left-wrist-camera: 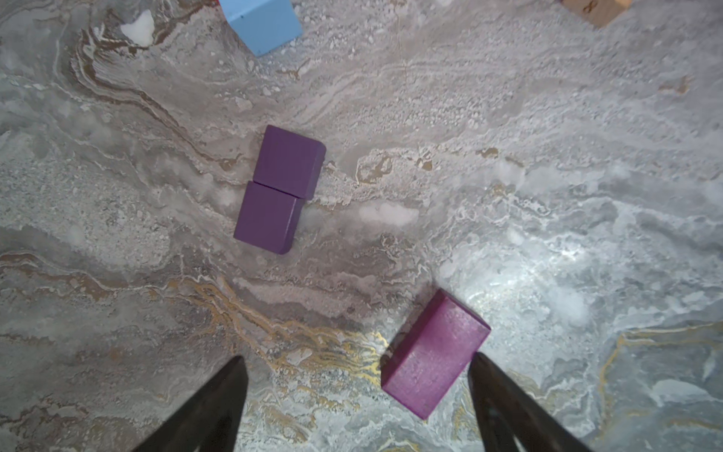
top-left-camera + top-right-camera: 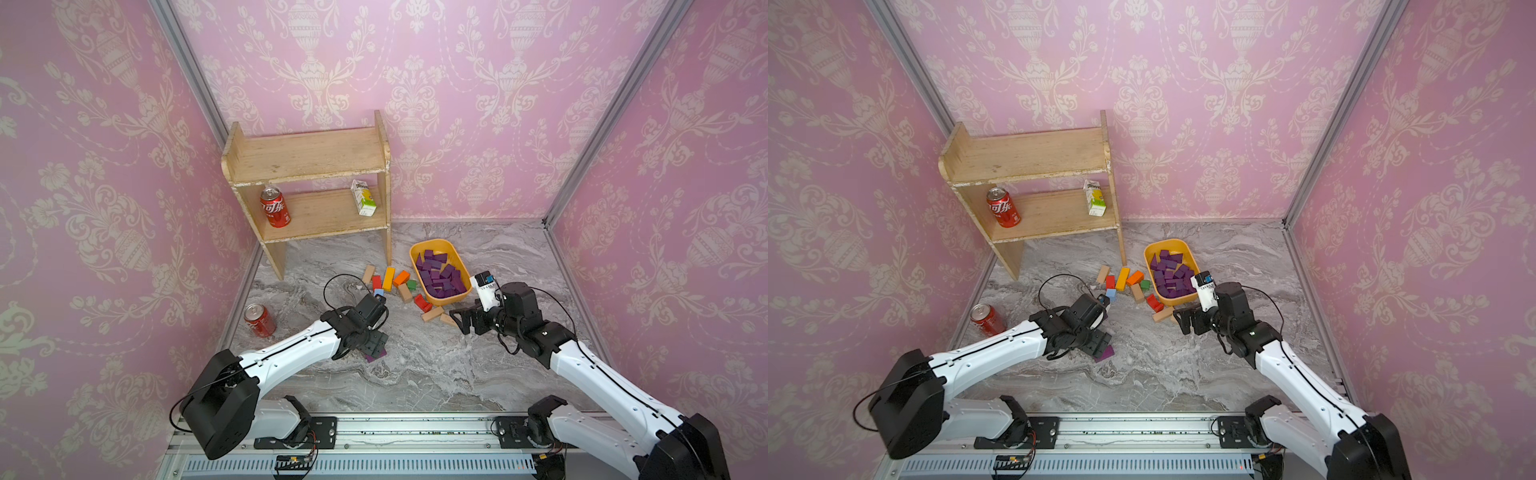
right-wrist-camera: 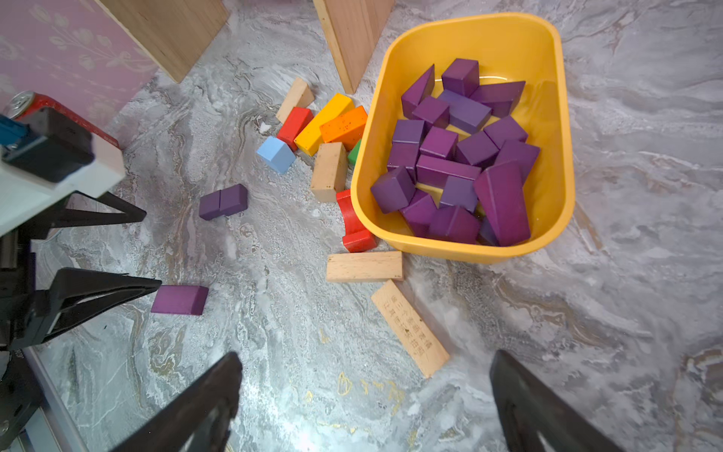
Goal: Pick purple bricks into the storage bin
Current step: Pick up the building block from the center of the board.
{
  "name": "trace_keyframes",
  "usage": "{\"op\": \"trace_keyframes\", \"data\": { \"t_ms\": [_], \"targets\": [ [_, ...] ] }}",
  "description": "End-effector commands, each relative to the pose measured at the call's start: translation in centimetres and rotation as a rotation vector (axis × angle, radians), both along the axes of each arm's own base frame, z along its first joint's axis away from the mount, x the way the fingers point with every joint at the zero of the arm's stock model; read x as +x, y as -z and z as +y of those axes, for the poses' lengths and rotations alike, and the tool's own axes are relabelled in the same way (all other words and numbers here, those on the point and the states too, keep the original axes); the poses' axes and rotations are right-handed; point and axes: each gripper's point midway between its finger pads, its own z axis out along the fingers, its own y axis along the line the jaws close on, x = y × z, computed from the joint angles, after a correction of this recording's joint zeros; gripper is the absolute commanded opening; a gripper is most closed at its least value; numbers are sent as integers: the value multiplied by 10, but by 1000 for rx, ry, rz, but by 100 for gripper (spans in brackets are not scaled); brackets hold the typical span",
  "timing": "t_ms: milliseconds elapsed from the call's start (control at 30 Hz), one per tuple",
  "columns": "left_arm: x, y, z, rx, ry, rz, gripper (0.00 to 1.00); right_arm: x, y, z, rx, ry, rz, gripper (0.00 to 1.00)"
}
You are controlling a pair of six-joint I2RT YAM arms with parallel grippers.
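On the table, just beside the far corner of the bin, stands the shelf. It plays no part in the task and only limits approach from that side. The bin sits flat with its open top unobstructed. Most of the purple bricks already lie heaped inside it, so the job is judged nearly complete. The right gripper hovers near the bin's robot-side end with its jaws spread wide and holding nothing, a posture suited to an unloaded arm free for the next pick. The left gripper is low over the table, well apart from the bin. Its jaws are open and still above a single brick that lies flat on the table, nearer to one finger, and is not clamped; contact cannot be confirmed. The wide stance gives wide clearance on only one face before closing. Along the bin's shelf-side wall the non-purple blocks are bunched, some touching the wall; these are to be left out. Farther from the bin than those blocks lie two purple cubes, face to face and touching, so one grasp may catch both or knock one aside.
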Motion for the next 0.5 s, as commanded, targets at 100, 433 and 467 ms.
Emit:
{"op": "trace_keyframes", "data": {
  "t_ms": [100,433,467],
  "targets": [
    [-17,13,-14,-12,40,66,79,3,6,3,18,0,-17,100],
    [-27,26,-33,2,121,129,69,4,18,3,16,14,23,100],
    [-27,26,-34,3,122,131,68,4,19,3,14,15,27,100]
  ]
}}
